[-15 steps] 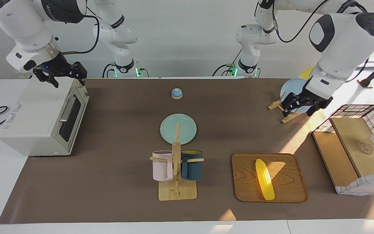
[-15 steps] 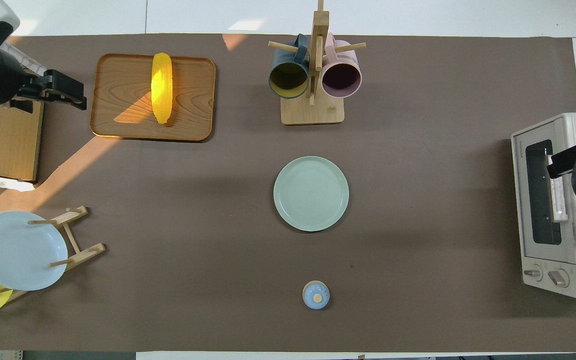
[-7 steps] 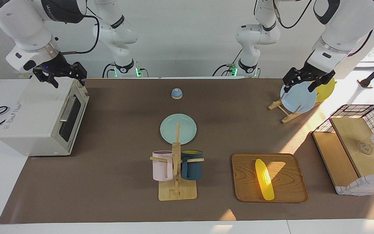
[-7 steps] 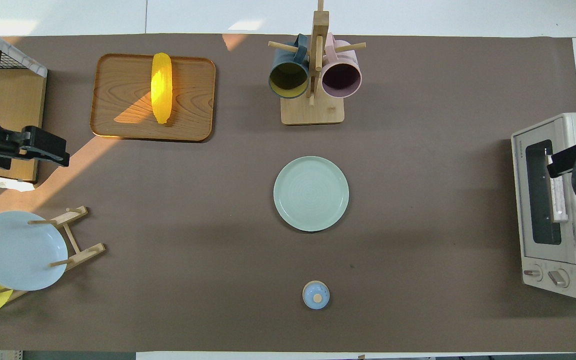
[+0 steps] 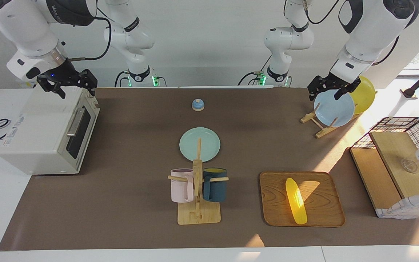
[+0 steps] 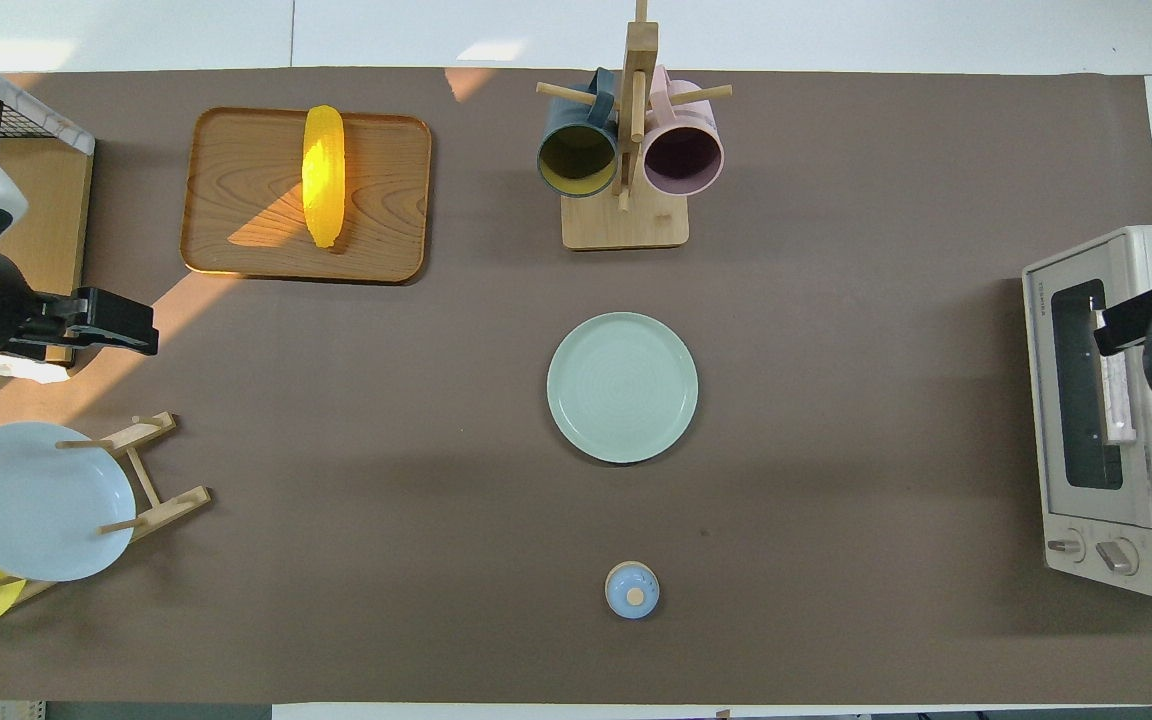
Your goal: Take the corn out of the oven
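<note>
The corn (image 5: 296, 201) lies on the wooden tray (image 5: 326, 214) toward the left arm's end of the table, well apart from the oven (image 5: 46, 134), whose door is shut. The left gripper (image 5: 328, 89) hangs empty over the table between the plate rack (image 5: 320, 125) and the tray, jaws apart. The right gripper (image 5: 72, 87) hangs empty over the oven, jaws apart.

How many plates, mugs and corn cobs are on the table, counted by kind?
Plates: 3 (round pale green plate, light blue plate, yellow plate)
Mugs: 2 (dark blue mug, pink mug)
Corn cobs: 1 (slim yellow corn cob)
Total: 6
</note>
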